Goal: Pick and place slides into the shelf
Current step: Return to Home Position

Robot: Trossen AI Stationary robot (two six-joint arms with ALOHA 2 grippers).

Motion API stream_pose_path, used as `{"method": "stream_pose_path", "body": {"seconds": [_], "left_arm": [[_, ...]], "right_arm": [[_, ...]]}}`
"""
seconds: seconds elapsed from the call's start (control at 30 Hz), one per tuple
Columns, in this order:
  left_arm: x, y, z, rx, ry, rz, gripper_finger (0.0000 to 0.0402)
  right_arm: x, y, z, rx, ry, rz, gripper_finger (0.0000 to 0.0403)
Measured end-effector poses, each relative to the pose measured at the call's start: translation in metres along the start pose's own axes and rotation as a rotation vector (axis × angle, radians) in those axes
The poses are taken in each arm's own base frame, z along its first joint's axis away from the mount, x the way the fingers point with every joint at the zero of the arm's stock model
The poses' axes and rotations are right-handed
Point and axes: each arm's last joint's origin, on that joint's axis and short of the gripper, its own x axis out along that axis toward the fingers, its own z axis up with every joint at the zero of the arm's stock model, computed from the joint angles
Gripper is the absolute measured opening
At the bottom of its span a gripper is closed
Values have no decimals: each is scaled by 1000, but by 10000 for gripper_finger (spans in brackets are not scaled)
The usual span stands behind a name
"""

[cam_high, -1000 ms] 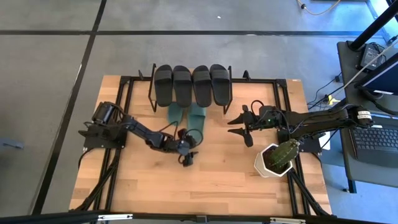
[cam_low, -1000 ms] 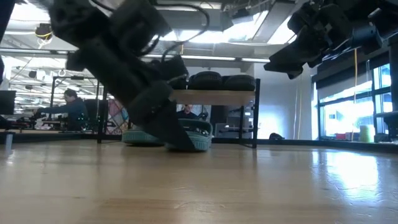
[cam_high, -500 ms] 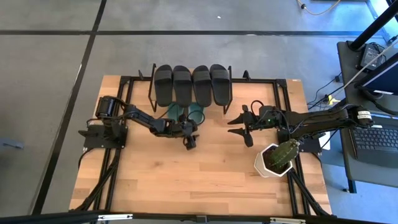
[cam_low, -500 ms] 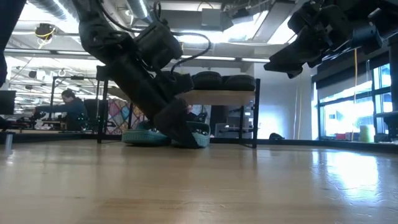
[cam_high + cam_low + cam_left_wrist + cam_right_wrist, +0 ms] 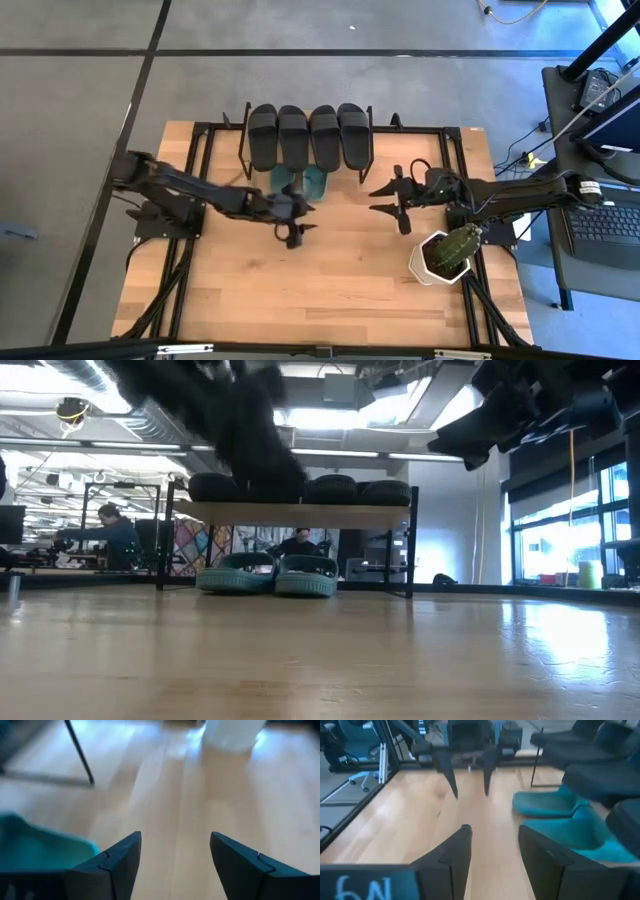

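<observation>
The shelf (image 5: 243, 140) stands at the table's far middle, with several black slides (image 5: 310, 135) lying on its top board (image 5: 300, 513). Two teal slides (image 5: 300, 181) rest side by side on the table under it, soles down, also seen in the low view as the teal slides (image 5: 270, 574). My left gripper (image 5: 297, 232) hovers open above the table, just nearer than the teal slides; one teal slide (image 5: 40, 850) shows beside its fingers. My right gripper (image 5: 375, 200) hangs open to the right of the shelf, facing the teal slides (image 5: 560, 815).
A white pot with a green plant (image 5: 442, 254) stands near the table's right edge, close under my right arm. Bare wood lies across the table's near half. Black frame rails run along the table's left and right sides. People sit in the room beyond.
My left gripper has risen from table level just in front of the teal slides to well above them, staying open. The teal slides stay on the table under the shelf. My right arm has risen slightly.
</observation>
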Motion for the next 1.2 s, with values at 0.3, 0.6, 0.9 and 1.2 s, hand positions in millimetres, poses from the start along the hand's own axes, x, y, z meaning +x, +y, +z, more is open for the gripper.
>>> {"method": "stream_pose_path", "body": {"seconds": [0.3, 0.6, 0.9, 1.2], "left_arm": [[-93, 20, 40, 81, -237, -33, 229], [-133, 42, -6, 18, -342, 10, 229], [-147, 53, -70, -65, -478, -12, 229], [-155, 59, -104, -86, -579, -25, 229]], "right_arm": [[-21, -4, 5, -37, -10, -44, 165], [-44, -7, 10, -39, -43, -81, 165], [-54, -7, -10, -31, -51, -114, 165], [-66, -6, -35, -5, -118, -132, 165]]}}
